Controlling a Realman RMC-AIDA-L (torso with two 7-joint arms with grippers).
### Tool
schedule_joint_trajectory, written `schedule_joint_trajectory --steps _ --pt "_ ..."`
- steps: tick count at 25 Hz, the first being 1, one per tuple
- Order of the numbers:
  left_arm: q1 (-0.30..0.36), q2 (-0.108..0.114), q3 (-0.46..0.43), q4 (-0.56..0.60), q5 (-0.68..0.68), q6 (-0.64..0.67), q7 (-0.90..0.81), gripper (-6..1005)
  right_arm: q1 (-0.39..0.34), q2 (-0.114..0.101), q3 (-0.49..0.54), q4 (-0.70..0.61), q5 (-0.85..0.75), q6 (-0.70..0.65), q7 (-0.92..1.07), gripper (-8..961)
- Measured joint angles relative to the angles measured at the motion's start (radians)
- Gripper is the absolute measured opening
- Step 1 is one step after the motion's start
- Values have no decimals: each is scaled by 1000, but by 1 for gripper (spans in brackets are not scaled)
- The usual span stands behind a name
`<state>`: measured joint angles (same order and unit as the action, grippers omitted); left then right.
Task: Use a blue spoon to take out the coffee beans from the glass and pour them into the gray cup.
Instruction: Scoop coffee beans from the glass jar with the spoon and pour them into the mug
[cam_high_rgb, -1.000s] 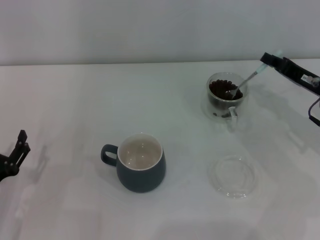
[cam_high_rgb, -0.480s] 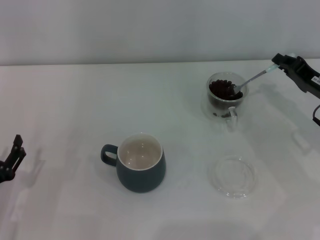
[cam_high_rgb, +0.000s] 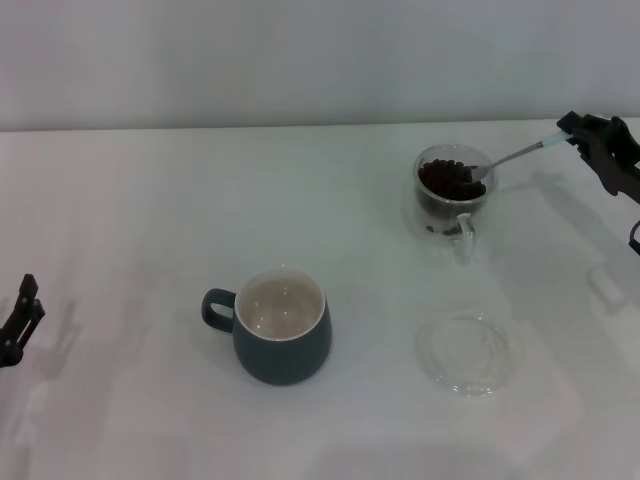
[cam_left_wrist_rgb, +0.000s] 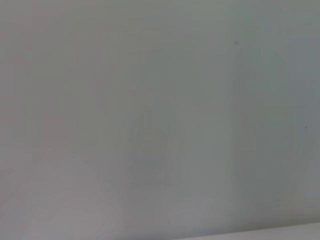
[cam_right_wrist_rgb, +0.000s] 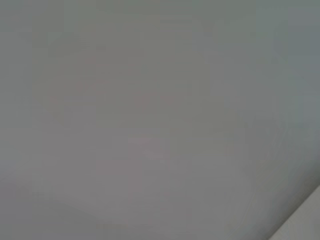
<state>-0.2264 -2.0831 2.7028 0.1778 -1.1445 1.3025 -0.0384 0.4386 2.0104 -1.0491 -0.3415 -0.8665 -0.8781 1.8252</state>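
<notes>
My right gripper (cam_high_rgb: 578, 130) is clamped on the spoon (cam_high_rgb: 510, 157) handle, bowl resting in the beans (cam_high_rgb: 446, 180) inside the glass (cam_high_rgb: 452, 195), far right. Cup (cam_high_rgb: 281, 325) sits well off to the near left, so that's my carry direction. Left gripper (cam_high_rgb: 20, 318) idles at the left edge.

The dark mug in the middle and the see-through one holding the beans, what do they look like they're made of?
The gray cup looks like glazed ceramic: opaque dark blue-gray outside, smooth cream inside, thick rim. The glass looks like clear glass, though clear plastic can't be ruled out: the coffee beans show through its wall, and its handle is see-through too.
</notes>
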Motion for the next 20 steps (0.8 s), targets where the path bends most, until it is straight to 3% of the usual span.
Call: schedule_joint_trajectory --steps 8,20 --pt "2 0 0 0 0 -12 0 861 -9 -6 -22 25 20 -196 38 148" --pt "-11 0 0 0 0 -25 0 862 37 -3 -299 20 16 -324 146 148"
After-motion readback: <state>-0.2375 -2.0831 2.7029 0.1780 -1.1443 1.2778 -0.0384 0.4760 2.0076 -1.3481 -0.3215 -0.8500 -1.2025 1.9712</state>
